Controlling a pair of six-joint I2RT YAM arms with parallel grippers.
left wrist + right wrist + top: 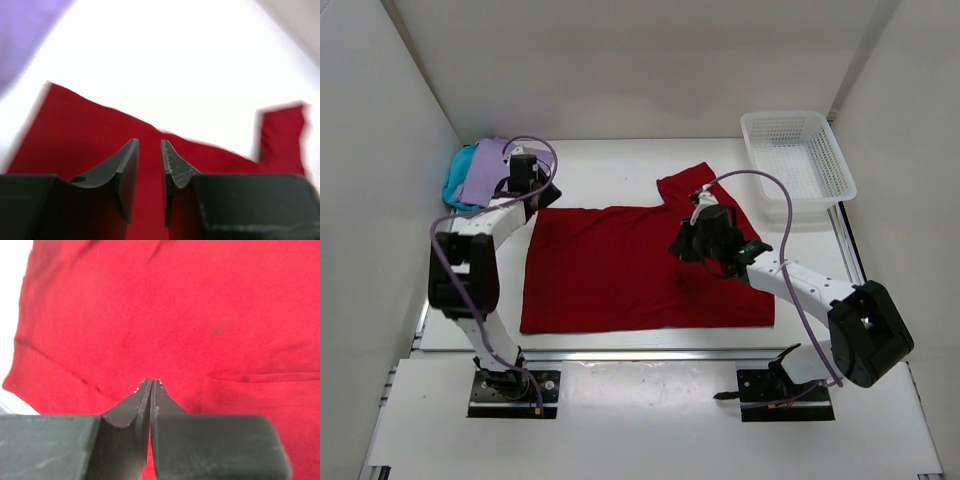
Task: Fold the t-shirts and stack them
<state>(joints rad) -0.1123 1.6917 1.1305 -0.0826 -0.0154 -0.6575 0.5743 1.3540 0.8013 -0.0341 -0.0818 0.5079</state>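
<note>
At the near edge, the two arm bases sat bolted to a white ledge point(640, 420), and a metal rail point(640, 355) ran along the front of the white counter point(610, 170) just beyond it. The red t-shirt point(620, 265) lay spread flat across the middle of the counter, its near hem close to the rail. One sleeve point(695, 185) reached toward the far right.

The right tool point(151, 381) hovered over the right part of the red t-shirt with its fingers pressed together. The wrist view showed no cloth caught between them.

The left tool point(149, 144) was at the shirt's far-left corner, its fingers standing a little apart with nothing between them; only red fabric showed through the gap.

Farther back on the left, the lavender t-shirt point(485, 165) lay bunched on top of the teal t-shirt point(458, 185), both in a heap against the left wall, just beside the left arm's wrist.

At the far right, a white mesh basket point(797, 116) stood on the counter, apart from the red sleeve.

Plain white panels closed in the counter on the left, right and far sides, and the lighting was bright and even.
</note>
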